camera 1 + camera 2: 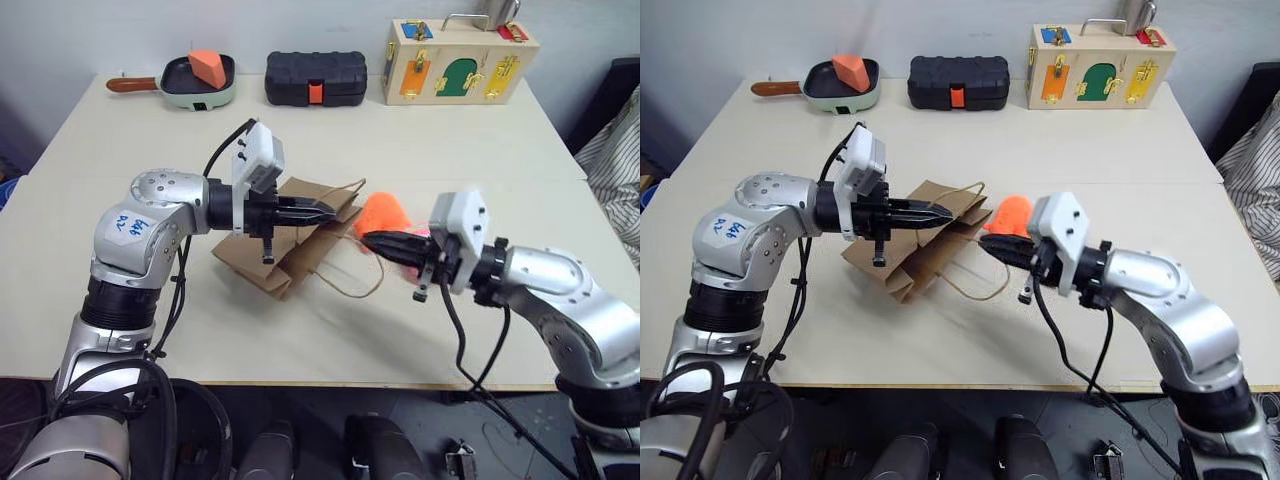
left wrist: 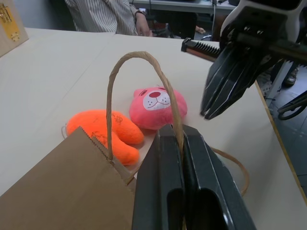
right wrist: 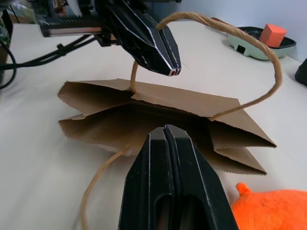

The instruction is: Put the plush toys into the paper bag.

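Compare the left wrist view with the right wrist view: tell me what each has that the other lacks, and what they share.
Left wrist view, not the right: the pink toy and a person in a striped shirt beyond the table.
Right wrist view, not the left: the bag's open mouth, and the pan holding an orange block.
Both: the bag, its handle, the orange toy, the table, the left gripper shut on the handle, and the shut right gripper.
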`<state>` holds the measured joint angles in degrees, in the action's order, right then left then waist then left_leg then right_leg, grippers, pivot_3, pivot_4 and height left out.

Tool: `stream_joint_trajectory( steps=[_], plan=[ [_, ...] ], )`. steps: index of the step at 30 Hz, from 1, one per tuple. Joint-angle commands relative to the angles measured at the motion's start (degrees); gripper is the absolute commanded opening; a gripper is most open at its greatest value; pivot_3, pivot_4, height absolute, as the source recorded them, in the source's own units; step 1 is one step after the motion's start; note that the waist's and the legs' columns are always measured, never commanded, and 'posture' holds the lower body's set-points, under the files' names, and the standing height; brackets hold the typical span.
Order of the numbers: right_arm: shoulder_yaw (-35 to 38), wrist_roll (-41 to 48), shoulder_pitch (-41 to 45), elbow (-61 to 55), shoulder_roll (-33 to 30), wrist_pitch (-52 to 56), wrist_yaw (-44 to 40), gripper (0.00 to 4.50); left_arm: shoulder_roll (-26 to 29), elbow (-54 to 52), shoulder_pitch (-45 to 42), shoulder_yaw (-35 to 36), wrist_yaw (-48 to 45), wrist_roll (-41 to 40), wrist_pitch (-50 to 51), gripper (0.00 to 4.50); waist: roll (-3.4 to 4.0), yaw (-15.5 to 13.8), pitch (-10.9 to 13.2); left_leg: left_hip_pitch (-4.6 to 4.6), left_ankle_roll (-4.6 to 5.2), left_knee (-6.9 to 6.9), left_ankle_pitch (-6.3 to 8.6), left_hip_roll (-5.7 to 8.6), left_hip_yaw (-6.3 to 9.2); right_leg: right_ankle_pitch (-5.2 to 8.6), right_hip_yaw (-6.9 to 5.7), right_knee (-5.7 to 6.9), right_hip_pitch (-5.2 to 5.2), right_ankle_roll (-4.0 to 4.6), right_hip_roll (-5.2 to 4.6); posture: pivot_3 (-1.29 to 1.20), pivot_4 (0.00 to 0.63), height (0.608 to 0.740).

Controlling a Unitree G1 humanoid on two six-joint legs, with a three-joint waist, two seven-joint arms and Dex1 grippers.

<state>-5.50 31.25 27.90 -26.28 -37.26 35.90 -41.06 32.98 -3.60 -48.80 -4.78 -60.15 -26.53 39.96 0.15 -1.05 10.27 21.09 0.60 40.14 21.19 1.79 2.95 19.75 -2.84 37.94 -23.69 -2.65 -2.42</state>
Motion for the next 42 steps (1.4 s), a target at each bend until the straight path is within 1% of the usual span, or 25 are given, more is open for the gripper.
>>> stream_joint_trajectory(
  steps=[1, 4, 8, 13, 17, 20, 22, 27, 30, 36, 42],
  plan=[
    [-6.96, -6.64, 3.77, 6.42, 4.61, -2.73, 0.77, 0.04, -0.29, -1.56, -0.28, 0.77, 0.81, -0.57, -0.51, 0.00, -0.01, 0.18, -0.01, 0.01, 0.00, -0.01, 0.00, 0.00, -0.01, 0.00, 0.00, 0.00, -0.01, 0.00, 0.00, 0.00, 0.150, 0.740],
    [-10.43, -10.74, 6.59, 10.91, 8.21, -3.96, 1.14, 0.04, -0.53, -1.84, -0.17, 0.69, 1.18, -0.66, -0.46, 0.00, -0.01, 1.08, -0.01, 0.03, -0.01, -0.01, -0.01, 0.00, -0.03, 0.00, 0.02, 0.06, -0.07, 0.00, 0.00, 0.00, 0.150, 0.740],
    [-13.77, -15.65, 9.91, 17.11, 12.81, -5.30, 2.21, 0.04, -0.88, -2.17, -0.53, 0.59, 1.53, -1.03, -0.04, 0.00, 0.00, 1.40, -0.01, 0.04, -0.03, -0.02, -0.01, 0.00, -0.02, 0.00, 0.01, 0.11, -0.11, 0.00, 0.00, 0.00, 0.150, 0.740],
    [-18.45, -22.18, 12.16, 25.18, 17.49, -9.74, 1.50, 0.04, -0.62, -2.30, -0.95, 1.08, 1.65, -1.60, 0.61, 0.00, 0.00, 2.26, -0.01, 0.04, -0.07, -0.03, -0.04, 0.00, -0.03, 0.00, 0.01, 0.18, -0.17, 0.00, 0.00, 0.00, 0.150, 0.740],
    [-20.68, -26.68, 13.95, 30.70, 20.18, -13.68, 1.13, 0.04, -0.27, -1.88, -0.99, 1.35, 1.90, -1.67, 0.74, 0.00, 0.00, 2.79, -0.01, 0.03, -0.07, -0.01, -0.04, 0.03, -0.02, 0.00, 0.02, 0.25, -0.18, 0.00, -0.01, 0.00, 0.150, 0.740],
    [-21.73, -30.17, 15.91, 33.31, 20.57, -16.36, 0.53, 0.04, -0.24, -2.26, -0.61, 1.30, 1.97, -1.88, 1.08, 0.00, 0.00, 2.87, -0.01, 0.03, -0.09, -0.02, -0.05, 0.03, -0.02, 0.00, 0.02, 0.33, -0.24, 0.00, 0.00, 0.00, 0.150, 0.740],
    [-20.18, -29.30, 16.81, 33.06, 21.41, -15.70, -0.18, 0.04, -0.35, -2.61, -0.20, 1.17, 2.09, -1.80, 1.03, 0.00, 0.00, 2.90, -0.01, 0.04, -0.09, -0.01, -0.05, 0.03, -0.03, 0.00, 0.04, 0.44, -0.29, 0.00, -0.01, 0.00, 0.150, 0.740],
    [-14.00, -22.82, 15.56, 30.54, 23.64, -9.84, -2.62, 0.04, -0.85, -2.02, -0.57, 2.40, 2.94, -1.36, 0.58, 0.00, 0.00, 2.89, -0.01, 0.05, -0.10, 0.01, -0.05, 0.04, -0.02, 0.00, 0.06, 0.63, -0.37, 0.00, -0.02, 0.00, 0.150, 0.740],
    [-14.07, -24.30, 14.43, 31.13, 23.09, -11.70, -2.79, 0.04, -0.11, -1.59, -1.03, 3.96, 3.18, -1.45, 0.94, 0.00, 0.00, 2.88, -0.01, 0.05, -0.10, 0.01, -0.04, 0.05, -0.02, 0.00, 0.07, 0.65, -0.38, 0.00, -0.03, 0.00, 0.150, 0.740],
    [-13.15, -25.25, 13.99, 32.47, 25.01, -14.89, -0.84, 0.04, 0.81, -2.14, -3.39, 8.35, 3.92, -6.37, 5.81, 0.00, -0.04, 2.97, -0.04, 0.14, -0.11, 0.02, -0.05, 0.07, -0.04, 0.00, 0.11, 0.75, -0.54, 0.00, -0.04, 0.00, 0.150, 0.740],
    [-13.79, -26.75, 13.96, 34.43, 25.48, -16.59, -1.06, 0.04, 1.97, -3.03, -3.58, 8.93, 4.10, -8.38, 7.17, 0.00, -0.05, 3.22, -0.04, 0.13, -0.13, 0.00, -0.05, 0.09, -0.13, 0.00, 0.17, 1.01, -0.71, 0.00, -0.08, 0.00, 0.150, 0.740]
  ],
)
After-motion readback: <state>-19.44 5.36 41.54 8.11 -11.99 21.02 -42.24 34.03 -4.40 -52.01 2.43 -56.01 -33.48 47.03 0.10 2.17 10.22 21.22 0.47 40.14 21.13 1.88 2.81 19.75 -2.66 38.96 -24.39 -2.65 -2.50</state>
